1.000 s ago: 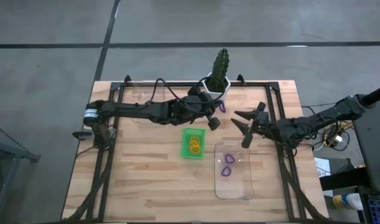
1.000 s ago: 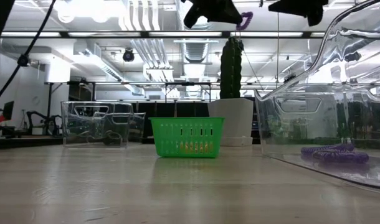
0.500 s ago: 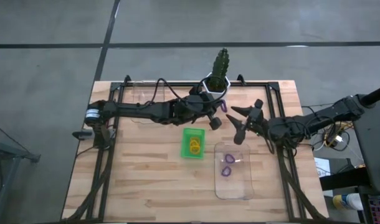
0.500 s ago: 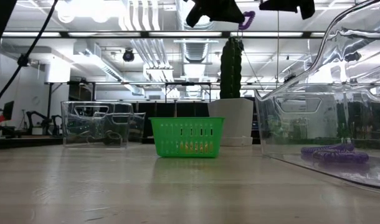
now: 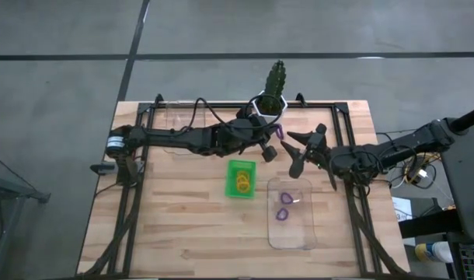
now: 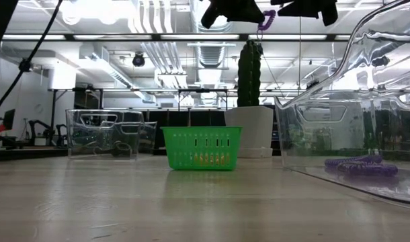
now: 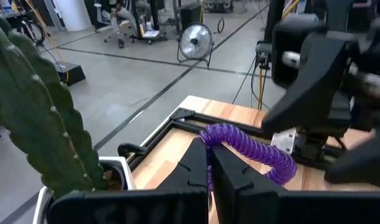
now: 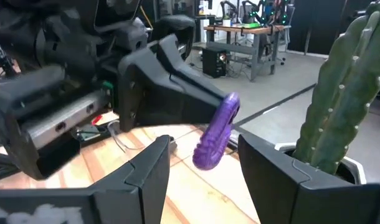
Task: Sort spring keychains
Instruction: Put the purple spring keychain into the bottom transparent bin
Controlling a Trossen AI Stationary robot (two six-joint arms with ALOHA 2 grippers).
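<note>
My left gripper [image 5: 273,142] hovers high over the table near the cactus pot, shut on a purple spring keychain [image 5: 279,132] [image 6: 265,18]. My right gripper [image 5: 291,154] is open and level with it. In the right wrist view its fingers [image 8: 149,165] stand on either side of that keychain [image 8: 217,129], apart from it. Yellow keychains [image 5: 241,182] lie in the small green tray [image 5: 230,185]. Two purple ones [image 5: 284,207] lie on the floor of the clear tray [image 5: 301,233]. My left gripper pinches one end of the purple keychain's coil [image 7: 212,133] between its two fingers [image 7: 193,163]. The keychain is lifted clear of the table, and its free end [image 7: 282,168] sticks out past the fingertips toward my right gripper.
A cactus in a white pot [image 5: 274,92] stands at the far edge, just behind both grippers. A second clear tray [image 6: 103,133] sits at the far left, under my left arm. Black frame rails [image 5: 347,167] run along the table's sides.
My right gripper has moved toward the table's left, closing in on the purple keychain, until its open fingers came to stand on either side of it.
</note>
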